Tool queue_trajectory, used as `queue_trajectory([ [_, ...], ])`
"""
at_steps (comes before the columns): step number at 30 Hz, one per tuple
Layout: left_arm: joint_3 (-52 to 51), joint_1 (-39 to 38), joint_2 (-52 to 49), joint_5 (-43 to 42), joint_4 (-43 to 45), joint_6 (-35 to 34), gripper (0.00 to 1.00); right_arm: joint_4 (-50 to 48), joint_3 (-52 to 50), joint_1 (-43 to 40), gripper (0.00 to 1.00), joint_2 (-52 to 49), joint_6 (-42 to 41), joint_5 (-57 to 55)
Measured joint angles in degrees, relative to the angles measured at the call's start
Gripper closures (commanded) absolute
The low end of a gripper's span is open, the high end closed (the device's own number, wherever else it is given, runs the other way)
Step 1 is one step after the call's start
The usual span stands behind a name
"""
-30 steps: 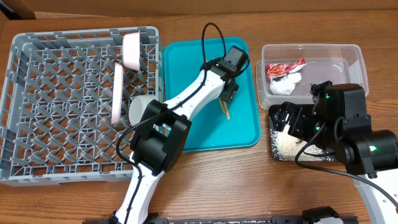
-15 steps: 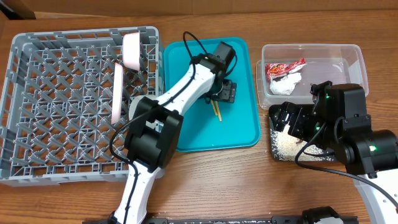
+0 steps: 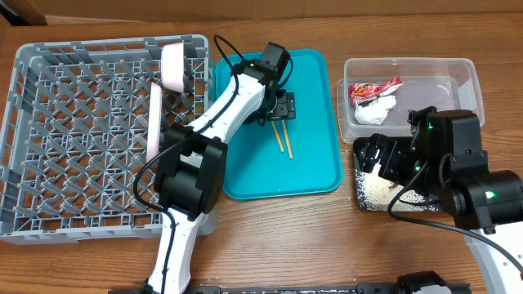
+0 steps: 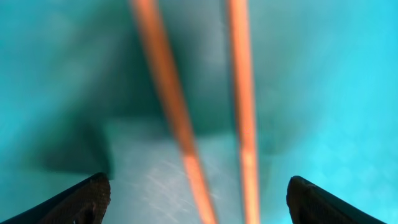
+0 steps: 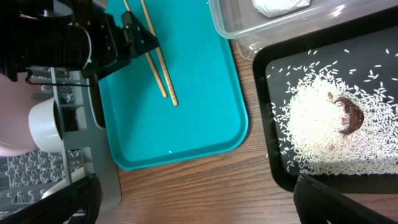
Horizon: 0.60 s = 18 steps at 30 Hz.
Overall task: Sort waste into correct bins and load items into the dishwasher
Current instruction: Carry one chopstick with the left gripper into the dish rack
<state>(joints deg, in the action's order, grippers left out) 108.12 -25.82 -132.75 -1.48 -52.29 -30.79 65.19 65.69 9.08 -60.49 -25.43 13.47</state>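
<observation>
At far left on the wooden counter [image 3: 270,237], we see the large square grey plastic dish rack [image 3: 73,139], with two round whitish plates [image 3: 172,65] standing on edge along its right side. Just beside it lies the teal rectangular tray [image 3: 315,163], where the pair of thin wooden chopsticks [image 3: 283,139] rests side by side, flat on the tray floor. The left tool [image 3: 280,107] hangs over their upper ends. Through its wrist camera we find its fingers [image 4: 81,196] spread wide, the two sticks running between them, clear of both. Further right, the clear plastic rectangular tub [image 3: 441,77] holds the red-and-white crinkled snack wrapper [image 3: 374,87] and the crumpled white tissue [image 3: 377,109]. Just in front of it, the flat black rectangular tray [image 5: 385,43] carries the loose white rice grains [image 5: 314,130] with a brown bit among them. The right tool [image 3: 377,155] hovers over that tray's left end, its fingers parted and holding nothing.
</observation>
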Motion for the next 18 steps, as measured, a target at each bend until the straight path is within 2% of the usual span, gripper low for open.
queue_trajectory([
  [7,-0.7,0.0,0.0,5.2,1.0,-6.6,0.17,0.0,0.0,0.0,0.00,0.0,0.0,0.0],
  [12,-0.7,0.0,0.0,7.0,1.0,-10.1,0.18,0.0,0.0,0.0,0.00,0.0,0.0,0.0],
  [18,-0.8,0.0,0.0,8.2,1.2,-12.8,0.32,0.0,0.0,0.0,0.00,0.0,0.0,0.0],
])
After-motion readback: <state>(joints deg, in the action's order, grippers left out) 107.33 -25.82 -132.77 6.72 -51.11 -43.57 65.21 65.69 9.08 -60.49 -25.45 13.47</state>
